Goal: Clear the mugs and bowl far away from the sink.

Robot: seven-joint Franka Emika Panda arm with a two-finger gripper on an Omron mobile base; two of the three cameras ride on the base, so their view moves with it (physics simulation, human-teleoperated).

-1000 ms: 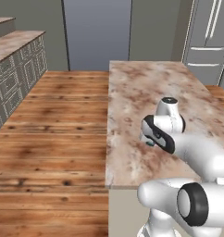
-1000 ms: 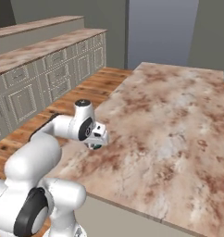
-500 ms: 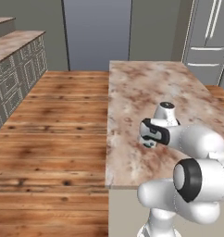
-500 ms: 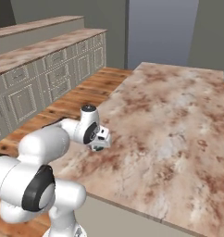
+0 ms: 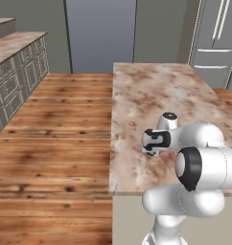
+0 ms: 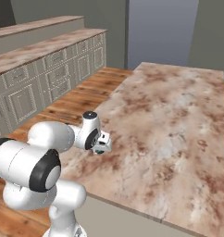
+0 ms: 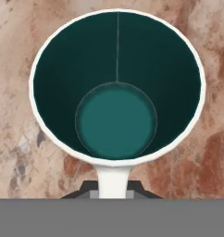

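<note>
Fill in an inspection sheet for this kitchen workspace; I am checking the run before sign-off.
Surface: marbled brown island counter, bare apart from the arm.
Job's things: teal mug with pale rim, seen from above in the hand view, over the counter; its handle runs down between the fingertips.
Clutter: nothing seen.
Grippers: claw shut on the mug's handle, low near the counter's left edge.
Cables: nothing seen.
Surroundings: wooden floor, grey cabinets, steel fridge.

In both base views the teal mug [image 5: 152, 152] shows as a mere sliver under the hand, its body hidden. In the hand view the gripper [image 7: 113, 187] fingertips show near the bottom edge, one on each side of the mug's handle, so the grip is clear.
</note>
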